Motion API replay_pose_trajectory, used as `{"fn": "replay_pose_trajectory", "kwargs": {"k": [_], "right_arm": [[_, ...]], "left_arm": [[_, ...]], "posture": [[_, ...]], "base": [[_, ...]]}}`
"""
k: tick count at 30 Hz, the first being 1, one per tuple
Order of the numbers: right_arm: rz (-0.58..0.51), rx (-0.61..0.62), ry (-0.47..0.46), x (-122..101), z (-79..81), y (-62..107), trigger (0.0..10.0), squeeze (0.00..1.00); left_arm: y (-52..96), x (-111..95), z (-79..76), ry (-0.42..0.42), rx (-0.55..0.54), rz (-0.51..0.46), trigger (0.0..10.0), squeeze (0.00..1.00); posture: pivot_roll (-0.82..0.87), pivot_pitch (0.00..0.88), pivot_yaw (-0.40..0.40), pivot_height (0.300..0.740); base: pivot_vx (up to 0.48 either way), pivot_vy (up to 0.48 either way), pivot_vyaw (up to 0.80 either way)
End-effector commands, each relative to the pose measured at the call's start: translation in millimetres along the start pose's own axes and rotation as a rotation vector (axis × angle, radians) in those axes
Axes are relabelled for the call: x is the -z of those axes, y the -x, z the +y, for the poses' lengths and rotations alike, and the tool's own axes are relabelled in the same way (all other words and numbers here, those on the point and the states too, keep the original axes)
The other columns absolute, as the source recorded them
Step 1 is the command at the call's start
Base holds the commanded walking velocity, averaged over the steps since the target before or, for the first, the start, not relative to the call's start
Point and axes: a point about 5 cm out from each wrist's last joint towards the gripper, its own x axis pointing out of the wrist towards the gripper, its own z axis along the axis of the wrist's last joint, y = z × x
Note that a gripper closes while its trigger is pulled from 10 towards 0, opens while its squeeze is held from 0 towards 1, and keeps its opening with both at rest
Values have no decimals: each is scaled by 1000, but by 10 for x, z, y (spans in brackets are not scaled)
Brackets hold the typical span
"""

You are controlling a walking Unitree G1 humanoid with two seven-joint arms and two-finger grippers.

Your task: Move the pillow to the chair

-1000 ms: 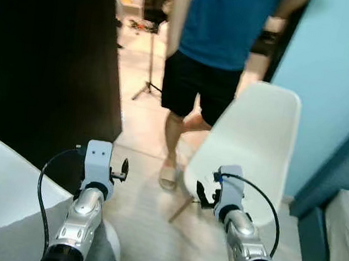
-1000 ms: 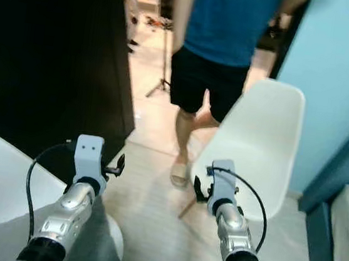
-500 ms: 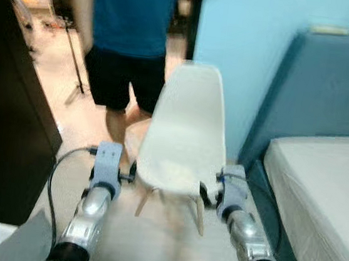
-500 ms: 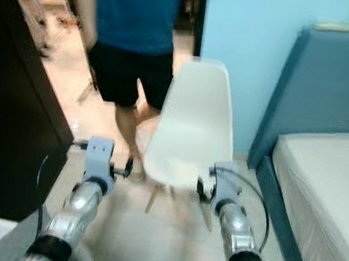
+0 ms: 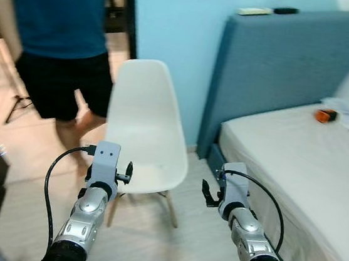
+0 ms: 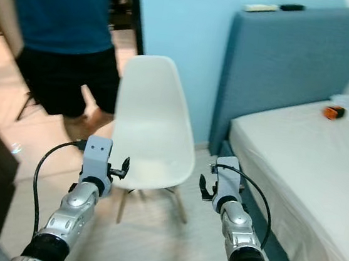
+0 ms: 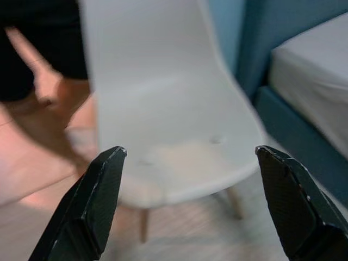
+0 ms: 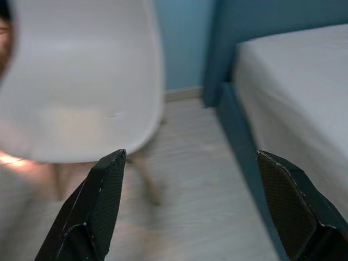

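Both silver arms held fwd at approx. equal height — left gripper (image 7: pixel 187 201) and right gripper (image 8: pixel 190 204) fingers spread wide, holding nothing.

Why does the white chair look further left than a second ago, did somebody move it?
Cannot tell for sure, but probably not. The white chair shifted together with the wall and floor, and the bed has come into view, so the robot's head camera turned rightward.

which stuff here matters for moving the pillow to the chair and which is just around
For the job:
white chair, seat bare
left gripper, open, holding nothing
right gripper, open, holding nothing

Just around:
bed
blue headboard
orange object on the bed
person behind the chair
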Motion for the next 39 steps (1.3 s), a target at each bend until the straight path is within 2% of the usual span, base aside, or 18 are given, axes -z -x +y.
{"fn": "replay_pose_trajectory", "kwargs": {"k": [1,8,15,22,29,31,39], "right_arm": [[17,-7,-3,42,36,5,10000,0],[14,1,3,41,25,9,10000,0],[11,-62,61,2,70,-15,10000,0],[3,-104,88,-20,99,-23,10000,0],[4,-108,82,-12,131,-23,10000,0],[0,-80,51,-14,103,-23,10000,0],[-12,-61,37,-22,73,-14,10000,0]], "left_arm": [[33,120,92,-22,-39,53,10000,0],[72,201,116,-14,-55,83,10000,0],[76,168,89,-13,-70,75,10000,0],[119,190,142,-15,-109,70,10000,0],[142,190,150,-2,-128,55,10000,0],[136,184,140,37,-133,58,10000,0],[117,161,121,43,-135,51,10000,0]], "posture": [[-68,0,21,740],[-74,0,13,740],[-61,0,-28,740],[-62,0,-51,740],[-60,6,-63,740],[-67,4,-47,740],[-77,12,-36,740]], "base": [[0,0,-800],[0,0,-800],[0,0,-800],[0,0,-800],[0,0,-800],[0,0,-800],[0,0,-800]]}}
